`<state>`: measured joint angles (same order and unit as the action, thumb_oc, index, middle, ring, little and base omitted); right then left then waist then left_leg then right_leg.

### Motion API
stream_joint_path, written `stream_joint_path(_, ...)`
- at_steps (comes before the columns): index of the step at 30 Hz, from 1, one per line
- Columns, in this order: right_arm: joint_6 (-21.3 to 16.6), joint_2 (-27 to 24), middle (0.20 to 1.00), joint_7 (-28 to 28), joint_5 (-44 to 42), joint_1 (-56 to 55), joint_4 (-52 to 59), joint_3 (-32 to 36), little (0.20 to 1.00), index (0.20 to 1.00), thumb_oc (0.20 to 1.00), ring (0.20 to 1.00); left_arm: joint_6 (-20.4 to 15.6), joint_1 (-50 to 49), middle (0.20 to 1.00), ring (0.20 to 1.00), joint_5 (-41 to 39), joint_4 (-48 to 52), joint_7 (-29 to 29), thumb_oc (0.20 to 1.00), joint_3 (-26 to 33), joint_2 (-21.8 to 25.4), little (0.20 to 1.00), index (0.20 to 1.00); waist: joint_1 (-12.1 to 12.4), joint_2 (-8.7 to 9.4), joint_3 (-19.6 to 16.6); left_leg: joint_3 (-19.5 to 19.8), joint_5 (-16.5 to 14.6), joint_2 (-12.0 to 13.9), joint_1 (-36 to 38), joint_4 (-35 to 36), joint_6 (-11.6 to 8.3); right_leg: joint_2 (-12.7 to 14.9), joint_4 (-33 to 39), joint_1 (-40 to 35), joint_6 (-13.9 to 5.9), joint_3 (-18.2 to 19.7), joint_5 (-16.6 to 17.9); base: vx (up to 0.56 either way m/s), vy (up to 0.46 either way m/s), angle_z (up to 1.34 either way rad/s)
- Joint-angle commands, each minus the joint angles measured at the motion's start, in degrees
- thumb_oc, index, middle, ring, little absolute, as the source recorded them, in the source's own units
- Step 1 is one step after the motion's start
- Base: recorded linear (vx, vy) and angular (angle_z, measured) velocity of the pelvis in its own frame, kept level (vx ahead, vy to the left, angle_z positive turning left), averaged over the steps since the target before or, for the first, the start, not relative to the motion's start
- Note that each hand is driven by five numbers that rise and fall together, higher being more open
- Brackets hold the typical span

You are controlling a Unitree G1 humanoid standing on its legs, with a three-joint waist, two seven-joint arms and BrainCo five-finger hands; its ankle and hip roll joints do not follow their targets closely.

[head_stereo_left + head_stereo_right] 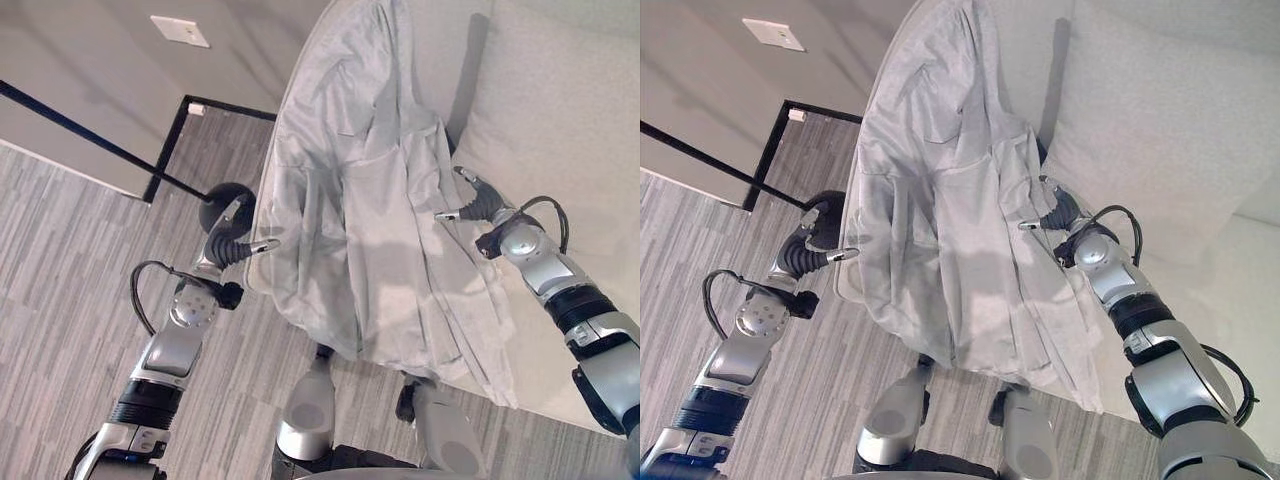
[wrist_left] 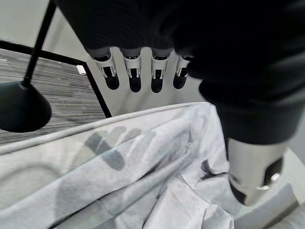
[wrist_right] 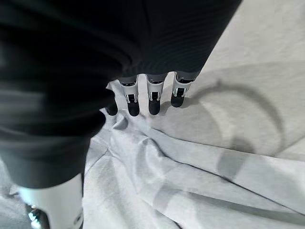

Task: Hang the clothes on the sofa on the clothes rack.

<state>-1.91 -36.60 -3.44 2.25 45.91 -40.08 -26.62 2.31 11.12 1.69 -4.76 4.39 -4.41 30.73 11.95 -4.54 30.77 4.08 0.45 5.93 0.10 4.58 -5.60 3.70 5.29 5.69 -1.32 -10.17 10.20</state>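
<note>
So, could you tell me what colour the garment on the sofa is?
Light grey; the garment shows best in the left eye view.

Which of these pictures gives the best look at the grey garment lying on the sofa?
The left eye view: it shows the grey garment almost whole, draped over the sofa edge between the left hand and the right hand. The right eye view shows much the same. Both wrist views show close-up folds of it.
</note>
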Motion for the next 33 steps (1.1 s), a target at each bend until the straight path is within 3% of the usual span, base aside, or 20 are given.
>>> stream_joint_path(1, -1.63, -0.58, 1.000, -2.02, 0.14, 8.56, -2.65, -3.89, 1.000, 1.000, 1.000, 1.000, -2.60, 0.58, 1.000, 1.000, 2.14, 2.10, 1.59, 1.000, 0.25, 1.59, 1.000, 1.000, 0.74, -1.21, -0.97, -3.31, 2.85, 0.96, -5.30, 0.42, 1.74, 3.51, -0.29, -0.51, -1.84, 3.07, -5.06, 0.00, 0.000, 0.00)
stream_joint_path(10, -0.83, -1.01, 1.000, -4.65, 0.03, 14.14, -14.76, -5.59, 1.000, 1.000, 1.000, 1.000, -2.78, -0.17, 1.000, 1.000, 2.76, 4.01, 1.64, 1.000, -0.06, 0.97, 1.000, 1.000, 2.62, -2.27, -0.97, -2.33, 3.39, 1.19, -10.27, 0.42, 1.67, 3.62, -0.29, 3.79, -1.68, 3.49, -4.65, -0.01, 0.030, 0.01)
stream_joint_path(21, -0.97, -1.15, 1.000, -5.21, -0.97, 16.09, -20.66, -7.44, 1.000, 1.000, 1.000, 1.000, -3.01, -2.32, 1.000, 1.000, 3.05, 6.92, 1.25, 1.000, -0.65, 1.19, 1.000, 1.000, 4.60, -2.90, -0.97, -1.42, 4.10, 1.41, -16.02, 0.42, 1.60, 4.07, -0.29, 8.66, -1.59, 3.82, -4.06, -0.01, 0.037, 0.06)
stream_joint_path(33, -1.12, -1.27, 1.000, -5.91, 0.14, 15.87, -16.51, -8.15, 1.000, 1.000, 1.000, 1.000, -3.28, -2.72, 1.000, 1.000, 3.82, 9.75, 1.94, 1.000, 0.22, 0.86, 1.000, 1.000, 6.00, -2.86, -0.97, -0.66, 4.52, 1.24, -20.02, 0.42, 1.67, 4.91, -0.29, 11.96, -1.72, 3.72, -3.66, -0.02, 0.038, 0.02)
